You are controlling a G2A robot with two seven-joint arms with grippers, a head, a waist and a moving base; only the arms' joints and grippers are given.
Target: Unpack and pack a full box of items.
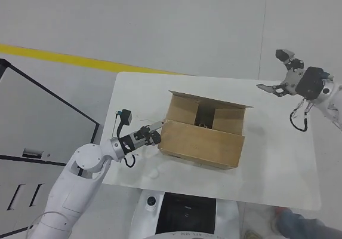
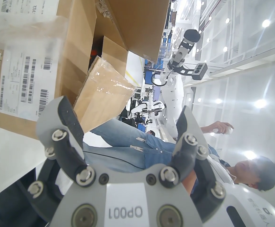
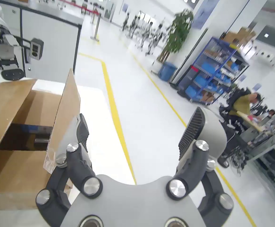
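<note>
Fingers (image 2: 67, 116) of the left hand (image 1: 157, 132) stand wide apart, low at the left end of the cardboard box (image 1: 202, 145), just beside its taped side flap (image 2: 104, 95). My right hand (image 1: 273, 71) is spread wide too, raised at the far right edge of the desk (image 1: 278, 173), well apart from the box. I see the box standing open mid-desk, something dark inside.

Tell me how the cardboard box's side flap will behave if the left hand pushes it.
The flap is thin corrugated board hinged on a fold, so it will probably swing, not resist. Its glossy tape may be slick against the left hand. The cardboard box sits wide and flat, so tipping seems unlikely.
</note>
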